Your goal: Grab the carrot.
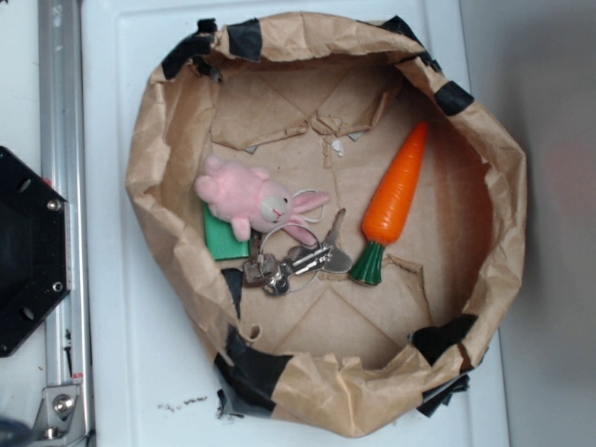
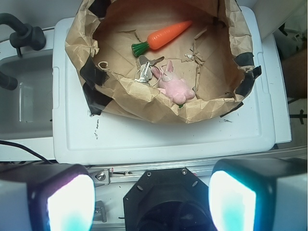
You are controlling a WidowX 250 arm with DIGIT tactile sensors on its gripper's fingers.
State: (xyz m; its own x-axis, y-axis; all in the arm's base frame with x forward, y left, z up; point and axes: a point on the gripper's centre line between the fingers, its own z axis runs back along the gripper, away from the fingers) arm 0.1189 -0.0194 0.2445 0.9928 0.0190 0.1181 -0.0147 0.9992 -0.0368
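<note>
The carrot (image 1: 395,196) lay untouched on the floor of the crumpled brown paper nest (image 1: 149,158), toward one side of it, its orange tip pointing up at the nest's wall and its green stem end resting close by the bunch of keys (image 1: 296,261). Nothing held it and nothing leaned on it. The pink plush bunny (image 1: 250,197) sat across the nest from it, partly over the flat green block (image 1: 225,240), with the keys between bunny and carrot.

In the wrist view the gripper (image 2: 151,198) hung well back from the nest, outside its rim and above the white worktop (image 2: 159,134), with its two pads (image 2: 70,202) spread wide apart and nothing between them. The exterior view did not show the gripper at all, so its height above the worktop was hard to judge.

By this showing the task had hardly begun: no approach to the carrot had been made. What remained was the whole of it, in my judgement: travelling over the nest's rim, lining the open jaws across the carrot's body, descending clear of the keys, closing and lifting.
</note>
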